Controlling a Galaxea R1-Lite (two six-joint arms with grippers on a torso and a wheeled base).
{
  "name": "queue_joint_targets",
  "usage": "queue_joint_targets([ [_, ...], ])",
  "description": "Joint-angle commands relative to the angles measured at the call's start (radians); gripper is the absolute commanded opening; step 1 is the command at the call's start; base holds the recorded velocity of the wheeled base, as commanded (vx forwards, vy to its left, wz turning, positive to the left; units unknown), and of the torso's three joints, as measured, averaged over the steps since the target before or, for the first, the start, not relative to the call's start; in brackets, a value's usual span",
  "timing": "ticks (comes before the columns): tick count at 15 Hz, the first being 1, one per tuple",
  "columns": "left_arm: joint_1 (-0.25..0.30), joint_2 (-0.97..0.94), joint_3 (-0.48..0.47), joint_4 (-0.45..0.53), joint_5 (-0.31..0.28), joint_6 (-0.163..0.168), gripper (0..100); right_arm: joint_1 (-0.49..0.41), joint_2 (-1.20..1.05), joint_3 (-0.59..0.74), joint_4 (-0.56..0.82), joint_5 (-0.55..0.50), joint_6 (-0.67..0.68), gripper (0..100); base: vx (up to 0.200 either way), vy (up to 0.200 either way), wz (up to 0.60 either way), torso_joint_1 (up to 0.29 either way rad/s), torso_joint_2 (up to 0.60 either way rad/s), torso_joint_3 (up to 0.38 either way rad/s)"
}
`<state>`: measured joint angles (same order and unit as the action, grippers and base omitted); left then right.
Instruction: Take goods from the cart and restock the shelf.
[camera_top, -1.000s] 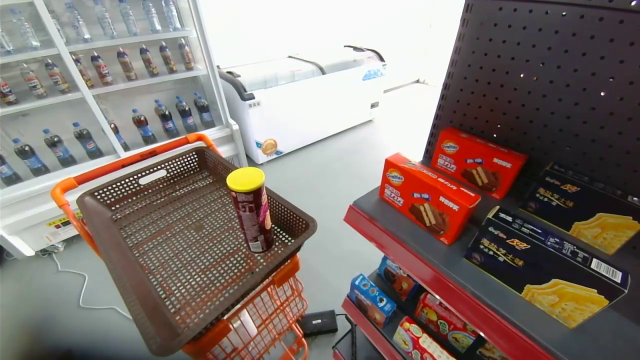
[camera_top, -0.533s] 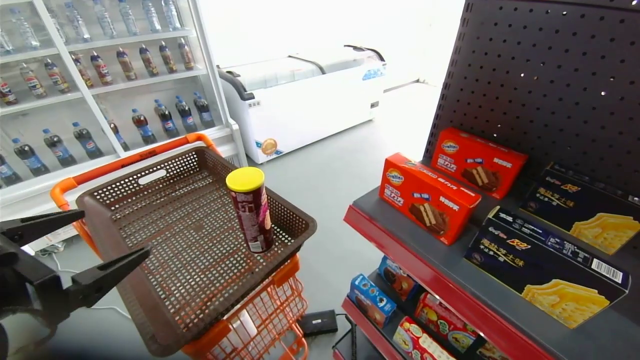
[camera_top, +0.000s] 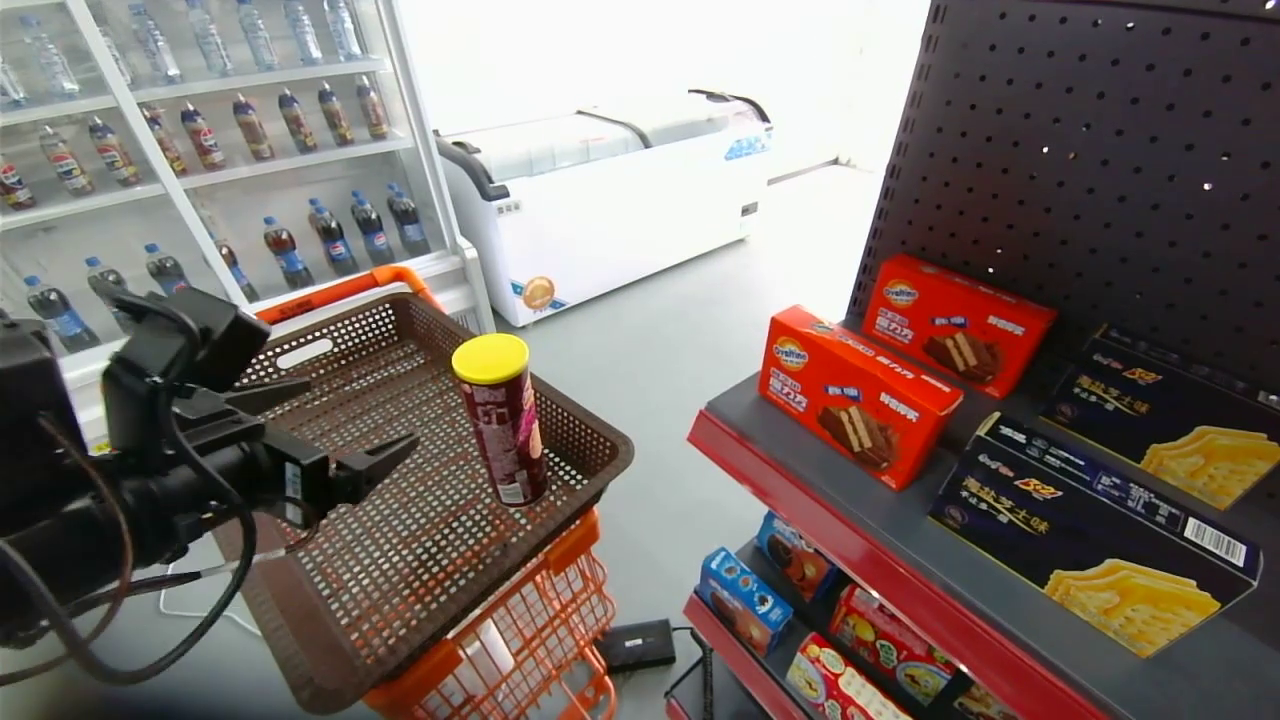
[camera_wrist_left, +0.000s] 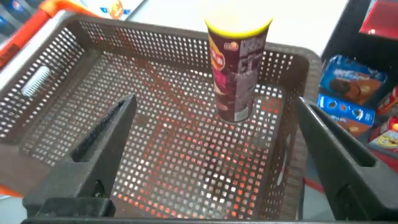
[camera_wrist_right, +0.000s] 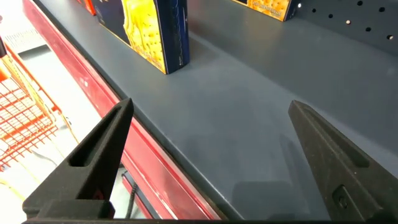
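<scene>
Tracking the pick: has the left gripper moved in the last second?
Yes. The left gripper has come in from the left over the brown basket, toward the yellow-lidded canister standing inside.

The head camera looks forward and down from high up, taking in the basket (camera_top: 420, 540) on the left and the shelf (camera_top: 1000, 595) on the right. The left wrist camera sits close over that same basket, facing the can (camera_wrist_left: 236, 68) between the fingers of the left pincer (camera_wrist_left: 212, 102). The right wrist camera looks down close over the shelf board, past the right pincer (camera_wrist_right: 210, 104).
</scene>
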<state>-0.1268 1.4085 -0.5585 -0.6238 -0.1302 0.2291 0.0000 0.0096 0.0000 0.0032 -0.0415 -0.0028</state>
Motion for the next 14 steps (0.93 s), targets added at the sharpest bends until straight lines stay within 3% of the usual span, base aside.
queue_joint_targets([
  [1,-0.008,0.152,0.003,-0.059,0.0,0.004,100,0.0,0.001,0.0,0.0,0.0,0.0,100,0.0,0.0,0.0,0.0,0.0,0.0],
  [4,-0.07,0.227,-0.006,-0.116,0.001,0.004,100,0.0,0.001,0.0,0.0,0.0,0.0,100,0.0,0.0,0.0,0.0,0.0,0.0],
  [9,-0.07,0.343,-0.061,-0.145,0.001,0.001,100,0.0,0.001,0.0,0.0,0.0,0.0,100,0.0,0.0,0.0,0.0,0.0,0.0],
  [12,-0.071,0.471,-0.162,-0.231,0.001,-0.004,100,0.0,0.001,0.0,0.0,0.0,0.0,100,0.0,0.0,0.0,0.0,0.0,0.0],
  [14,-0.07,0.514,-0.219,-0.232,0.001,-0.004,100,0.0,0.001,0.0,0.0,0.0,0.0,100,0.0,0.0,0.0,0.0,0.0,0.0],
])
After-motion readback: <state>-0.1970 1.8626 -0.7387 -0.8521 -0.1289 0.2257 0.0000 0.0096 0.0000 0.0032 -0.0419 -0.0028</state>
